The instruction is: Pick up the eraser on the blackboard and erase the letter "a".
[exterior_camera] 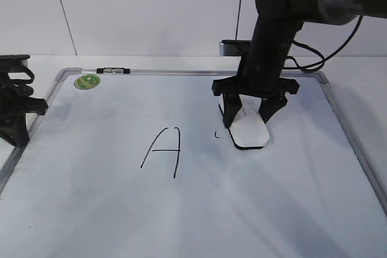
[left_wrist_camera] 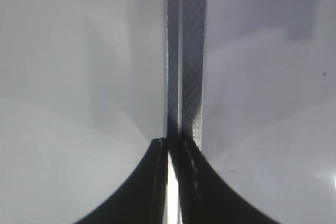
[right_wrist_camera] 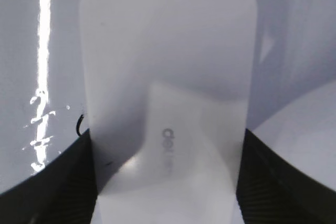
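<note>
1. The right gripper point(exterior_camera: 250, 119) grasps the eraser point(exterior_camera: 251, 132) by its long sides; the eraser lies flat on the blackboard point(exterior_camera: 91, 209).
2. A remnant stroke of the letter "a" point(exterior_camera: 216, 135) sits just at the eraser's 9 o'clock (capital "A" point(exterior_camera: 163, 151) further out).
3. Open board lies at 6 o'clock.
4. The left gripper point(left_wrist_camera: 169, 148) is clenched shut over the frame's left edge.

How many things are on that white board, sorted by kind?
Erasers: 1, the white eraser held by the right gripper
Green stickers: 1
Marker letters: 1 whole capital A, plus 1 small leftover stroke
Small dark clips on the top frame: 1
Total: 5
</note>
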